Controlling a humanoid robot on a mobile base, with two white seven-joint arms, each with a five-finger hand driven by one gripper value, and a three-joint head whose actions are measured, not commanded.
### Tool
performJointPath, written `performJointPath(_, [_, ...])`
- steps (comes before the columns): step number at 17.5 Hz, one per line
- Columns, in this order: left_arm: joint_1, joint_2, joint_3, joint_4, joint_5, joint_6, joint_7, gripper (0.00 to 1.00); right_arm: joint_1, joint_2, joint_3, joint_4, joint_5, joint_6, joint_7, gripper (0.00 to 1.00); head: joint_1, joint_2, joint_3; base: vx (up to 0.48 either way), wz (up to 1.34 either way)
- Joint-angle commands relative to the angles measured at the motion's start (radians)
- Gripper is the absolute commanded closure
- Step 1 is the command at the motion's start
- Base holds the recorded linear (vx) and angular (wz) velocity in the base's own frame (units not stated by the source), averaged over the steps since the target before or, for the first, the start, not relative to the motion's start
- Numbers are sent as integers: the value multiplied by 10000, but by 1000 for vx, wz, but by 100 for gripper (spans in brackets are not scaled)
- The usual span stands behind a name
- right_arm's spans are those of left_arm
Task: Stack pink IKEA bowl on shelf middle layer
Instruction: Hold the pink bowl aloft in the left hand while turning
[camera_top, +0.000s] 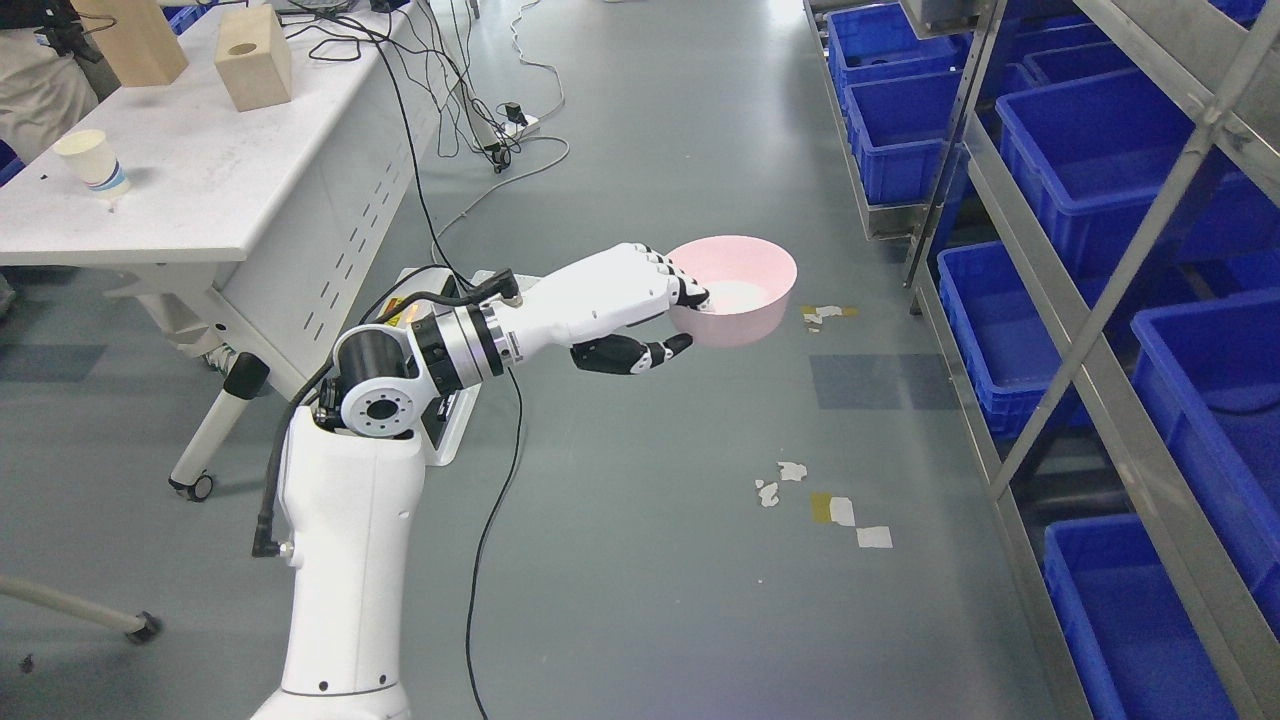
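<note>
Open grey floor (640, 560) between counter (200, 200) edge and shelf (1090, 330) front; left hand (640, 300) outstretched mid-aisle, fingers clamped over pink bowl (745, 285) rim, thumb beneath.

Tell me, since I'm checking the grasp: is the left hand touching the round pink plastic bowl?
Touching. The head view shows the left hand pinching the round pink plastic bowl at its near rim, fingers over it, thumb beneath.

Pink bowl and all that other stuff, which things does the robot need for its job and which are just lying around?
For the job:
- pink bowl, held up over the floor
- left robot hand, gripping the bowl's rim
- metal shelf on the right

Just lying about:
- paper cup on the white table
- wooden blocks
- blue bins
- cables on the floor
</note>
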Motion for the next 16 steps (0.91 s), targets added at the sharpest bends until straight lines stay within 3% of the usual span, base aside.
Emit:
performJointPath(1, [10,173,-120,-16,19,2,36,97,231,-175,0,-175,0,8,7,0,0,0,0,324,113])
performJointPath(16, [-128,173,-74,-537,65,2,481,97,231,-175,0,-175,0,8,7,0,0,0,0,364,110])
